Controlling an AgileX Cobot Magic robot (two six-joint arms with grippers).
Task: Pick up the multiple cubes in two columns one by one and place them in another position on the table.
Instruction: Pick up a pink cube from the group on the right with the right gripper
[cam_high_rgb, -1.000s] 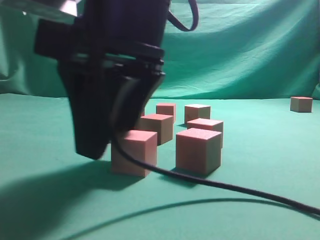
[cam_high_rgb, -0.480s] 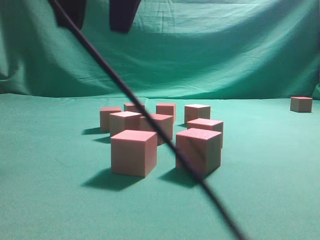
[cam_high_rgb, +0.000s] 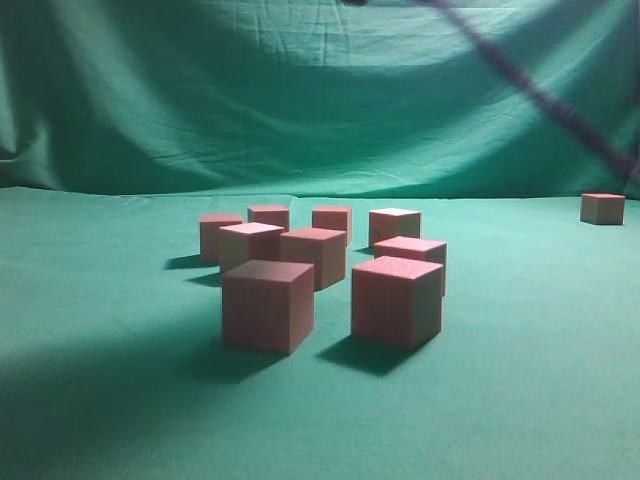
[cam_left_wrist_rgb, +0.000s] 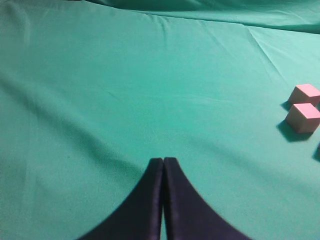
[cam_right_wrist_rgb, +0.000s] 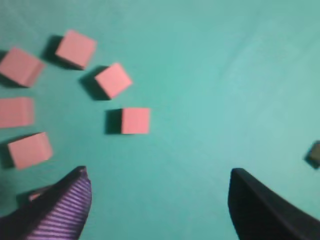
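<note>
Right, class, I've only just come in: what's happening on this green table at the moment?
Nothing is being held right now. Nine pink cubes sit clustered on the green table, and a tenth cube sits alone, far off to the right. The left gripper hangs over bare cloth with its jaws shut and empty. The right gripper hangs above the cluster with its jaws wide open.

Dim even light, soft shadows left of the cubes (cam_high_rgb: 268, 305), right wrist view blurred, streaked cable (cam_high_rgb: 545, 95) overhead

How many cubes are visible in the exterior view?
10 cubes: nine clustered mid-table in two rough columns, nearest pair in front, and one alone at the far right. Others may be hidden behind them.
</note>
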